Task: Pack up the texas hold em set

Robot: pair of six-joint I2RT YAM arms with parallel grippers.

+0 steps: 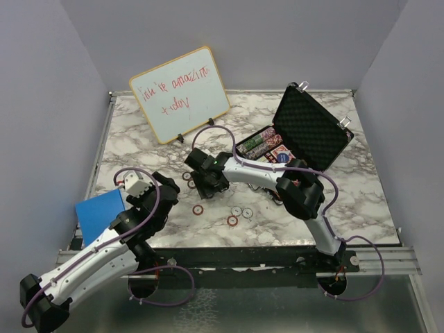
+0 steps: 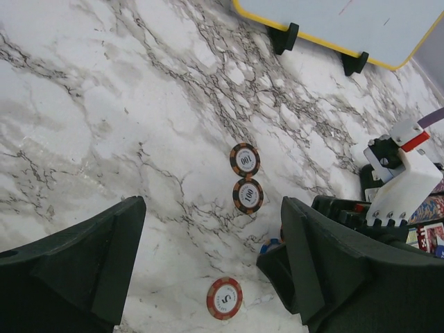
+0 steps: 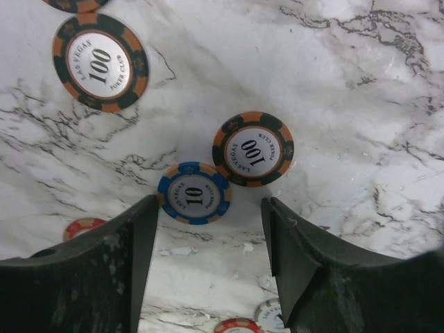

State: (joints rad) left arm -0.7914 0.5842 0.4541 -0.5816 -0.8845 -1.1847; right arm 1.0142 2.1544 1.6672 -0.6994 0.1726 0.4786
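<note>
While both arms reach out over the marbled surface (image 1: 361, 201), the black case (image 1: 316, 125) sits open at the far right. Its lid is tilted back, and rows of stacked chips (image 1: 258, 146) and red card decks (image 1: 281, 154) fill the lower half. Loose chips lie scattered on the surface around the middle, left of the case and apart from it.

The right tool (image 3: 208, 222) hangs low over them with its jaws spread and nothing between them. Just ahead of its fingers a blue chip (image 3: 193, 192) marked 10 lies flat, right against a black-and-orange chip (image 3: 252, 149) marked 100.

The left tool (image 2: 211, 229) is open too, gripping nothing, and hangs further to the near left. Down on the surface, in the gap between its fingers, lies a red chip (image 2: 224, 298) marked 5. Beyond that is a touching pair of 100 chips (image 2: 245, 159).

Seen from above, two pale chips (image 1: 242, 211) lie side by side nearer the front edge. A whiteboard (image 1: 180, 94) with red writing stands propped at the far left. A blue sheet (image 1: 100, 211) lies at the near left edge beside the left arm.
</note>
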